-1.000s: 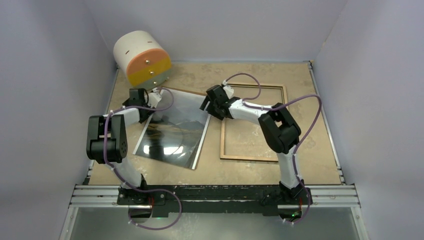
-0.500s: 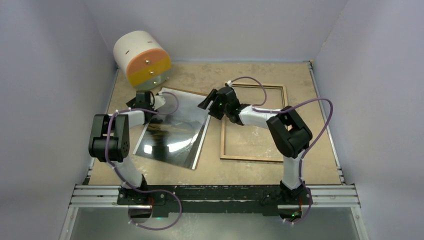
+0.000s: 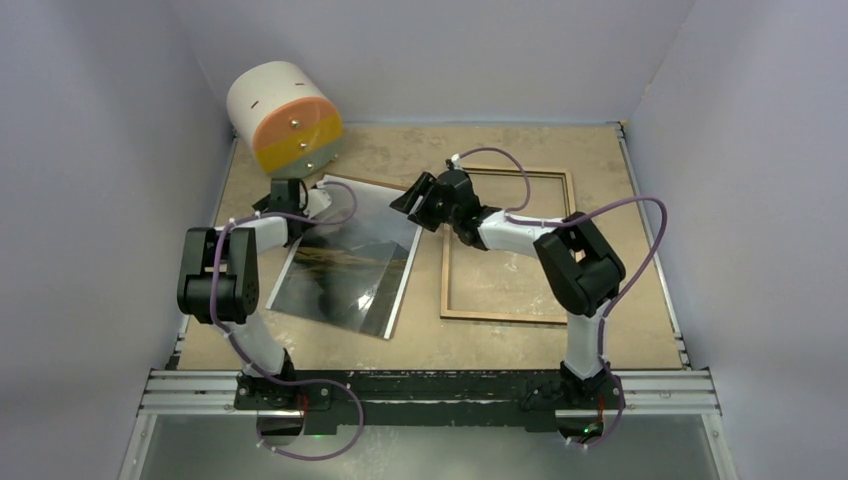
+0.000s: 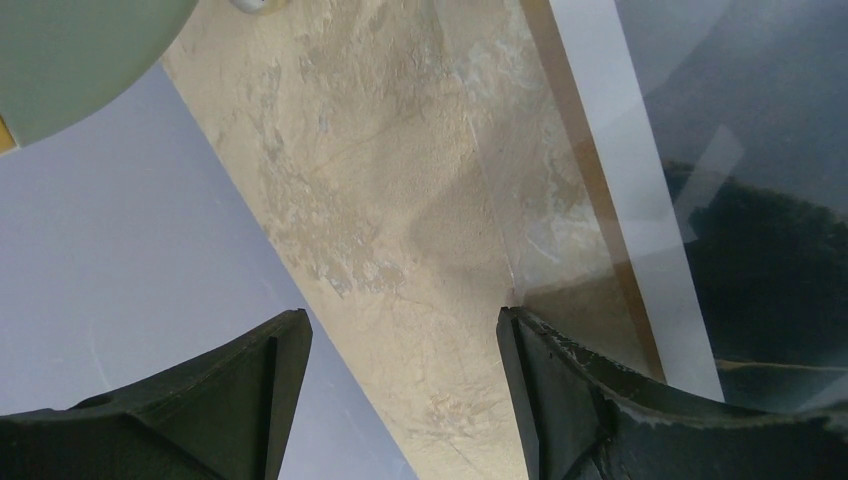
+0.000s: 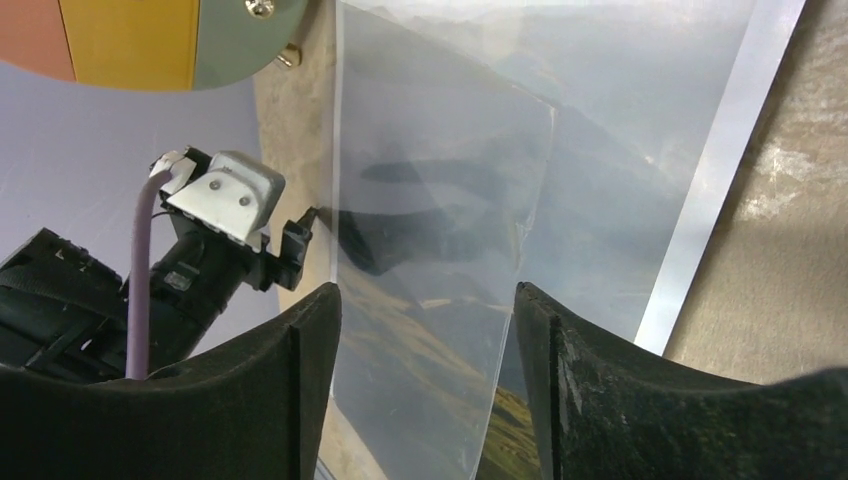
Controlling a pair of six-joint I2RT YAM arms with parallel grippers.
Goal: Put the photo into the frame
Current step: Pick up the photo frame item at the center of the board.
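Photo (image 3: 345, 265) lies flat beside frame (image 3: 500, 318), wood-coloured back up, apparently to receive it; left gripper (image 4: 405, 330) and right gripper (image 5: 425, 300) flank its far corners, jaws wide, holding nothing.

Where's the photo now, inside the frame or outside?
Outside. The photo lies left of the frame; only tabletop shows within the frame's rim.

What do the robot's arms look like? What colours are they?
The left arm and the right arm both have chunky black joint blocks joined by white tubes. A thin purple cable loops along each one. The left gripper and right gripper each have two broad black fingers with tapered tips.
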